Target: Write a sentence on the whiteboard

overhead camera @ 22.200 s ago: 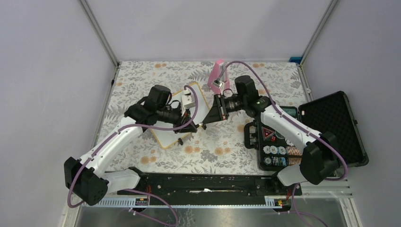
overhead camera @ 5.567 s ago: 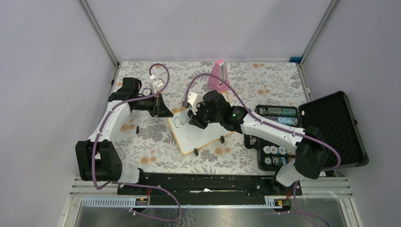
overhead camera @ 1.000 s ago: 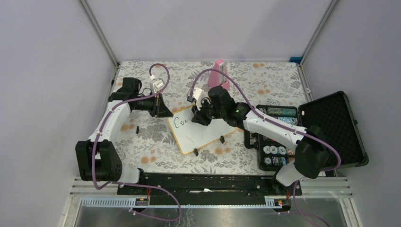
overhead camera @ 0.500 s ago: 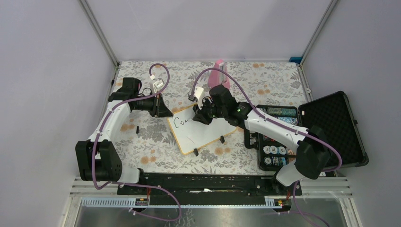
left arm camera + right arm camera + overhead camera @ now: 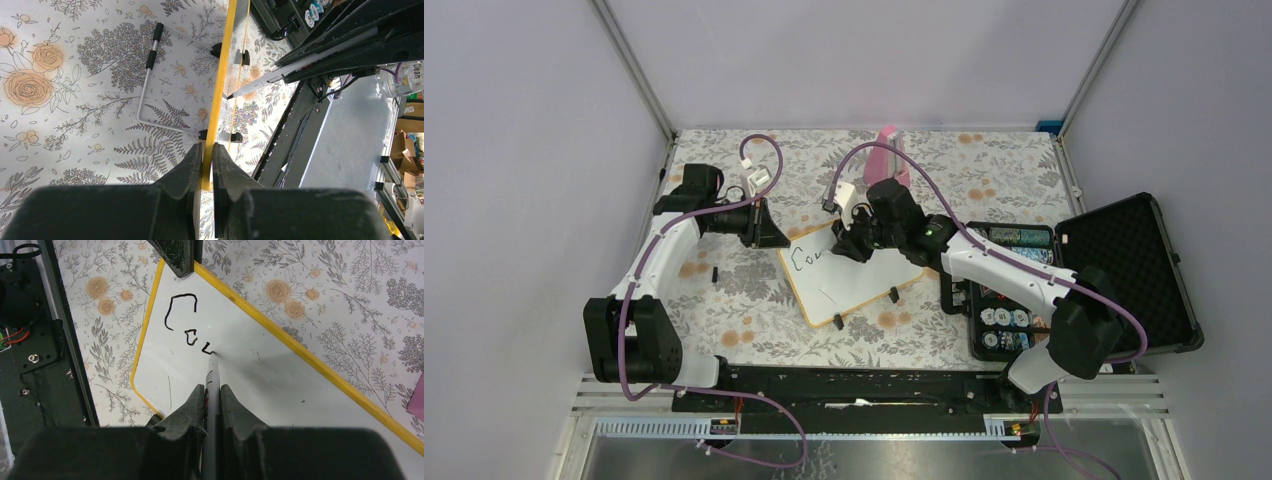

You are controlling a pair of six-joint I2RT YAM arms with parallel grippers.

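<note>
The whiteboard (image 5: 856, 285) lies propped at a slant in the middle of the flowered table. My left gripper (image 5: 776, 238) is shut on its yellow rim (image 5: 220, 85) at the far left corner, seen edge-on in the left wrist view (image 5: 207, 150). My right gripper (image 5: 856, 247) is shut on a grey marker (image 5: 212, 375) whose tip touches the board. The sentence (image 5: 187, 327) stands as black letters reading about "Cou", also seen from above (image 5: 804, 260). The marker also shows in the left wrist view (image 5: 300, 65).
An open black case (image 5: 1124, 270) with poker chips lies at the right. A pink object (image 5: 889, 155) stands behind the board. A small black piece (image 5: 714, 272) lies left of the board. A wire stand (image 5: 150, 50) props the board's back.
The marker has crept slightly right along the first line and a new stroke has appeared after "Co". The left arm and the board have not moved meanwhile.
</note>
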